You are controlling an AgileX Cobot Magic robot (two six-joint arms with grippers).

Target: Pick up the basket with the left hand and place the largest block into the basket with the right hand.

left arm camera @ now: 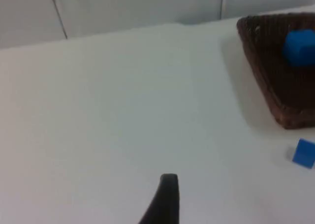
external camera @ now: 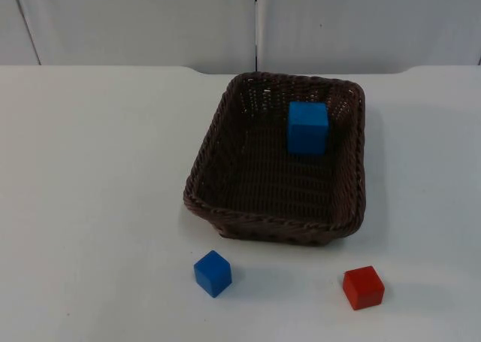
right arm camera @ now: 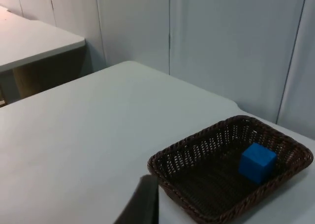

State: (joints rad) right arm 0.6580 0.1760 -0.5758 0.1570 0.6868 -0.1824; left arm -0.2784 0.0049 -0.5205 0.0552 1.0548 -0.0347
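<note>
In the left wrist view the basket (left arm camera: 280, 71) is cut off at the frame edge, so that two corners and the whole wall between them can be made out; the small blue block (left arm camera: 304, 152) is likewise clipped there. Of the left gripper (left arm camera: 165, 202) one dark fingertip is seen, raised over bare white desk (left arm camera: 123, 111) — how far the fingers are spread cannot be told, and nothing is seen held. The same applies to the right gripper (right arm camera: 142, 202): a single dark fingertip is seen near the basket's closest corner, its opening not discernible.

The basket (external camera: 225, 169) is a dark brown woven tray, rectangular with sloping walls and a braided rim, resting on the desk (external camera: 90, 177) at the centre of the top view. Inside it, toward the 1 o'clock corner, the large blue block (external camera: 307, 127) is found — a smooth matte cube. Outside, the small blue block (external camera: 213, 273) is placed at 7 o'clock from the basket and the red block (external camera: 364, 287) at 5 o'clock, both apart from the rim. A grey partition wall (external camera: 150, 19) is seen at 12 o'clock.
</note>
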